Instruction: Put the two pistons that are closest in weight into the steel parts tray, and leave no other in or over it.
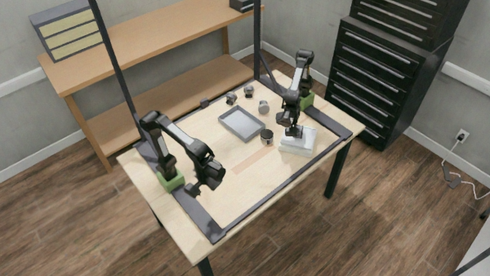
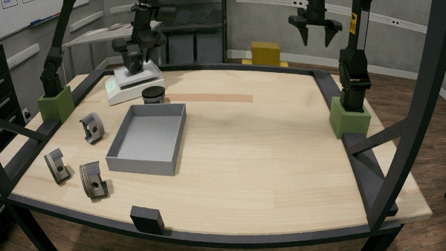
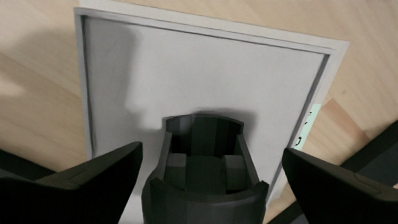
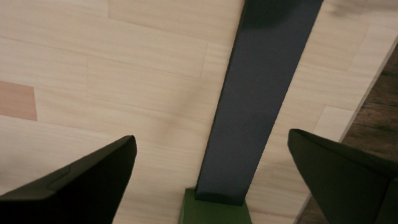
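The steel tray (image 1: pixel 242 122) (image 2: pixel 141 165) is empty. A dark piston (image 2: pixel 134 64) (image 3: pixel 205 131) rests on the pan of the white scale (image 1: pixel 295 149) (image 2: pixel 130 92) (image 3: pixel 200 70). My left gripper (image 3: pixel 213 152) is open, its fingers apart on either side of that piston. A black-topped piston (image 1: pixel 267 137) (image 2: pixel 153 95) stands between scale and tray. Three grey pistons lie on their sides beyond the tray: one (image 1: pixel 264 107) (image 2: pixel 94 128) nearest it, another (image 1: pixel 248 91) (image 2: pixel 56 167), and a third (image 1: pixel 231 98) (image 2: pixel 94 180). My right gripper (image 2: pixel 316 44) (image 4: pixel 211 139) is open and empty, high over the opposite table side.
A small black block (image 1: pixel 204 103) (image 2: pixel 147 219) sits at the table's edge frame near the grey pistons. Dark frame rails (image 4: pixel 250 110) run along the table edges, with uprights (image 1: pixel 256 41) rising from them. The scale's green display (image 2: pixel 111 86) (image 3: pixel 308 125) shows at its side.
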`<action>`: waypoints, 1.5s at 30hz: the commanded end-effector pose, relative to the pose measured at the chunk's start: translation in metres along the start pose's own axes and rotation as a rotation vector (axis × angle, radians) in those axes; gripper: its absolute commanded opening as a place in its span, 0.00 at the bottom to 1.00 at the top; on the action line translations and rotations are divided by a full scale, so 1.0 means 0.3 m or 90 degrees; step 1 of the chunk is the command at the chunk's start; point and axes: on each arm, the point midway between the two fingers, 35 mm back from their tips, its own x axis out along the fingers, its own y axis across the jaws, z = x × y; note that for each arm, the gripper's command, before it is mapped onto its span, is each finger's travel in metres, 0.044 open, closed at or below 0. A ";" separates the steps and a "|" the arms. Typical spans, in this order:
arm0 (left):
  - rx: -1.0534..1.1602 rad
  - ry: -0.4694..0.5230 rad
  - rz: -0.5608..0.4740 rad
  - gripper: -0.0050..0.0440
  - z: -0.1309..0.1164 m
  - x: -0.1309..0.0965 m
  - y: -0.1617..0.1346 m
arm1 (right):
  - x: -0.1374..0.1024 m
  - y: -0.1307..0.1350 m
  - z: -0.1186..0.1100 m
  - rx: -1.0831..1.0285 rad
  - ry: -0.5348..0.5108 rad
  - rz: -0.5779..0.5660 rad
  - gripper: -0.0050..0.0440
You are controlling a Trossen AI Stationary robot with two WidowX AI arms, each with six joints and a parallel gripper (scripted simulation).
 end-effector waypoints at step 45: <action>-0.045 -0.014 0.030 0.87 -0.013 -0.284 0.008 | -0.028 0.004 0.018 -0.004 -0.021 0.002 0.92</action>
